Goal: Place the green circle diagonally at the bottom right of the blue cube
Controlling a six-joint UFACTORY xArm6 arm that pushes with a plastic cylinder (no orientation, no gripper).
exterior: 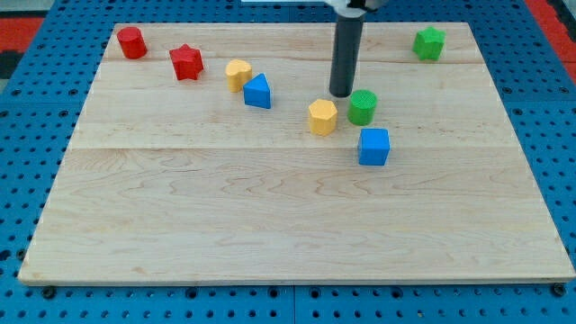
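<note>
The green circle (363, 106) stands just above the blue cube (373, 147) and right of the yellow hexagon (322, 117). My tip (341, 94) rests on the board at the green circle's upper left, very close to it, and above the yellow hexagon. The dark rod rises from there to the view's top. The blue cube sits right of the board's middle.
A green block (429, 42) sits at the top right. A blue block (257, 92) and a yellow block (238, 74) sit left of the middle top. A red star (186, 62) and a red cylinder (131, 42) sit at the top left.
</note>
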